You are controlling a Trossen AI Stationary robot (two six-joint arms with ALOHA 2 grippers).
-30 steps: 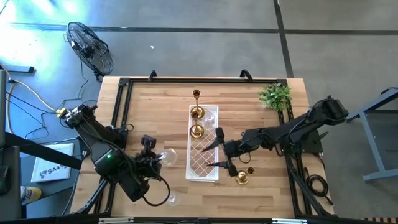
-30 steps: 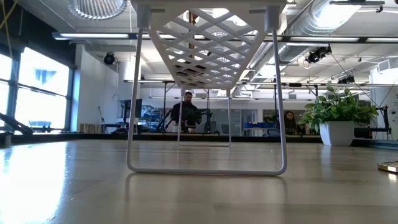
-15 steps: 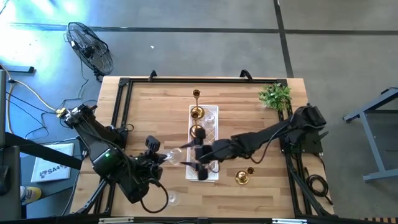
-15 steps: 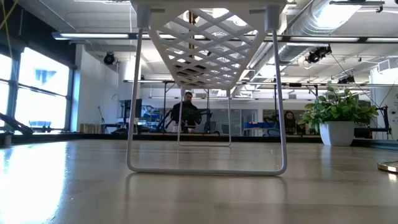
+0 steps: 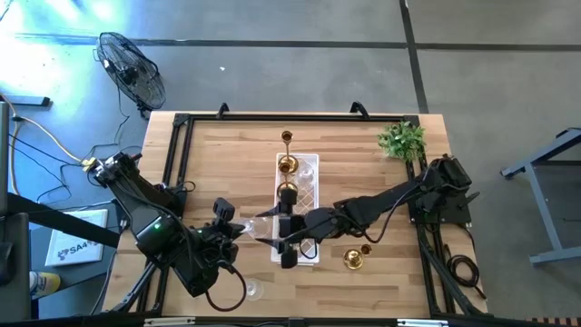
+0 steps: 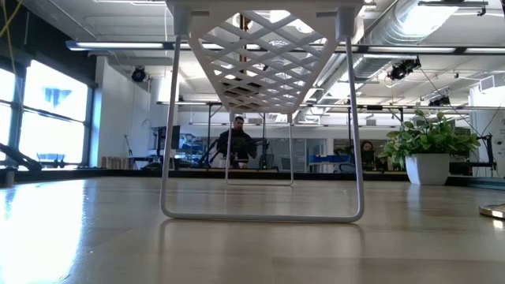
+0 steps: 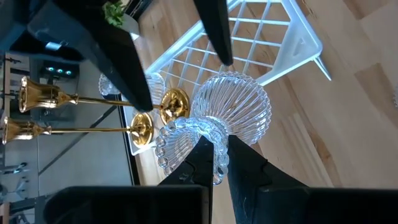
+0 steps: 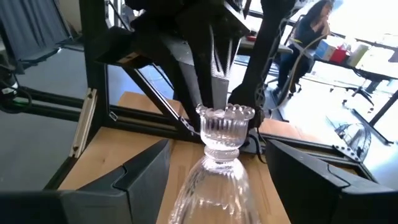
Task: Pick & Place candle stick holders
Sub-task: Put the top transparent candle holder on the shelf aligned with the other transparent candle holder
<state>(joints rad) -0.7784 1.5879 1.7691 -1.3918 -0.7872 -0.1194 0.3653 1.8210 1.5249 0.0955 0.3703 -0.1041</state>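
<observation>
Glass candle holder (image 7: 214, 127) pinched by left gripper (image 7: 216, 152) beside white lattice tray (image 5: 298, 211); right gripper (image 5: 277, 230) spread around it, for handover.

Wooden slatted table (image 5: 218, 154), white lattice tray (image 5: 310, 186) stood at centre, green plant (image 5: 402, 139) at corner, brass holder (image 5: 352, 260), glass holder (image 5: 251, 290).

Grey concrete floor (image 5: 272, 73) around the wooden table (image 5: 227, 145), black pedestal fan (image 5: 132, 68) off one corner. Big windows (image 6: 47, 110) across the room, exposed ceiling ducts (image 6: 410, 20), person (image 6: 237, 142) at desks.
</observation>
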